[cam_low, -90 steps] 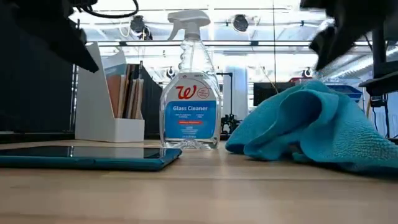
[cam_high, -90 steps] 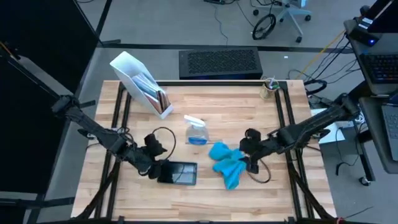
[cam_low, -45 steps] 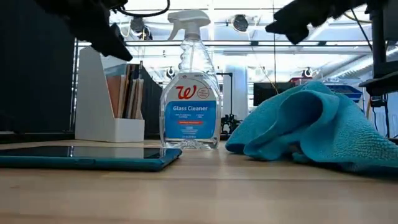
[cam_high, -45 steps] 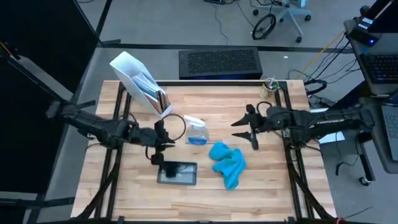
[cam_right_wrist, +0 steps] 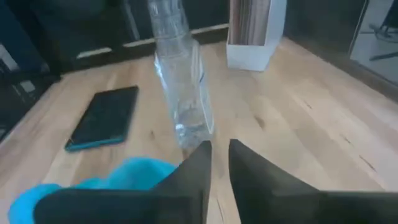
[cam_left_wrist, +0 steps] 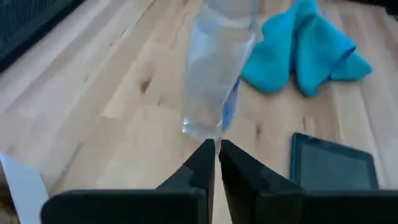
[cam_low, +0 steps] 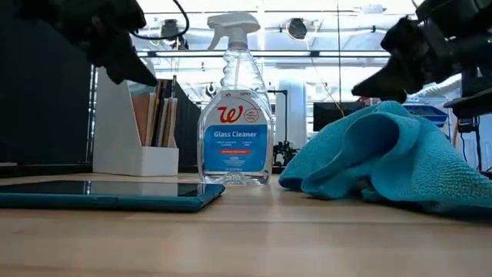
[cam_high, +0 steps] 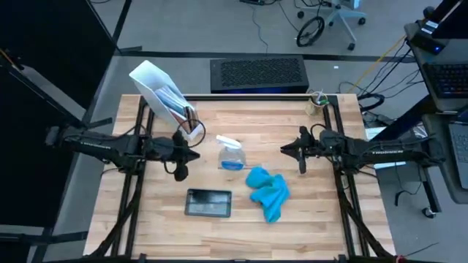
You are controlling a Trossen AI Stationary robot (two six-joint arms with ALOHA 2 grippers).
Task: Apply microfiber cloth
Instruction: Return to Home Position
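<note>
I see the microfiber cloth bunched near the table's front edge, right of centre, nearest my right gripper, jaws nearly closed and empty, hovering just behind it; left gripper closed, farther.

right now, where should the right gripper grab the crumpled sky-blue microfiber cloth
Probably from straight above, on the raised bunched fold near the middle of the crumpled sky-blue microfiber cloth. It lies heaped on the wooden table, so its edges sit flat while the hump stands proud. The right gripper hovers beyond it, nearly shut, and must open first.
</note>
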